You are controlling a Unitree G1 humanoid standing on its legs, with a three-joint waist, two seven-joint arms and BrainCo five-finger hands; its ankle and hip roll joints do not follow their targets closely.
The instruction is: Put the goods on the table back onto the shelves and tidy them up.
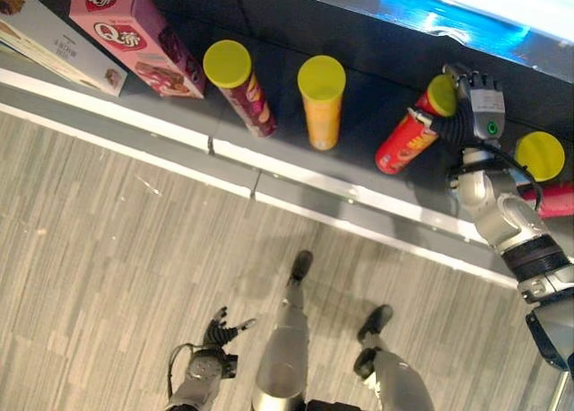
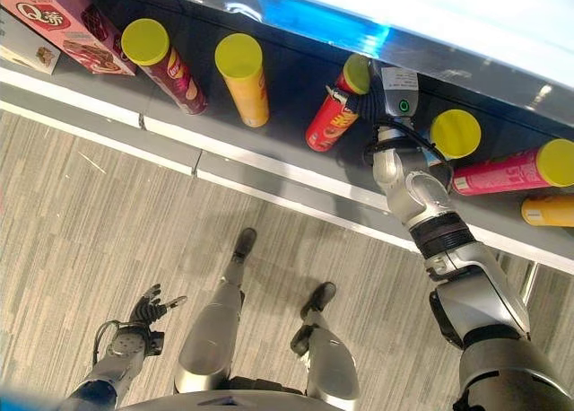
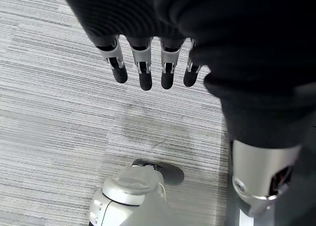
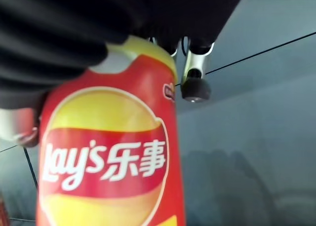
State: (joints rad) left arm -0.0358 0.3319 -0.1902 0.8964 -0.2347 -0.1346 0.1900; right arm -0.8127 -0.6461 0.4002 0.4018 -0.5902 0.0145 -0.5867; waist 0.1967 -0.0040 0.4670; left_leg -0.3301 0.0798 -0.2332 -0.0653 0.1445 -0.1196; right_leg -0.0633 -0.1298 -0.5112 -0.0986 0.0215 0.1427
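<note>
A red chip can (image 1: pixel 404 146) with a yellow lid stands upright on the dark shelf (image 1: pixel 359 169). My right hand (image 1: pixel 475 101) is at its lidded end, fingers and thumb curled round it. In the right wrist view the red can (image 4: pixel 108 152) sits close under the hand, with one fingertip (image 4: pixel 195 90) showing past its side. My left hand (image 1: pixel 220 328) hangs low over the floor with its fingers (image 3: pixel 143 73) straight and nothing in it.
On the same shelf stand a maroon can (image 1: pixel 242 88), an orange can (image 1: pixel 321 101) and a yellow-lidded can (image 1: pixel 539 155). A pink can (image 2: pixel 511 170) and an orange can (image 2: pixel 547 211) stand at the right. A pink box (image 1: pixel 134 39) and a white box (image 1: pixel 45 34) are at the left.
</note>
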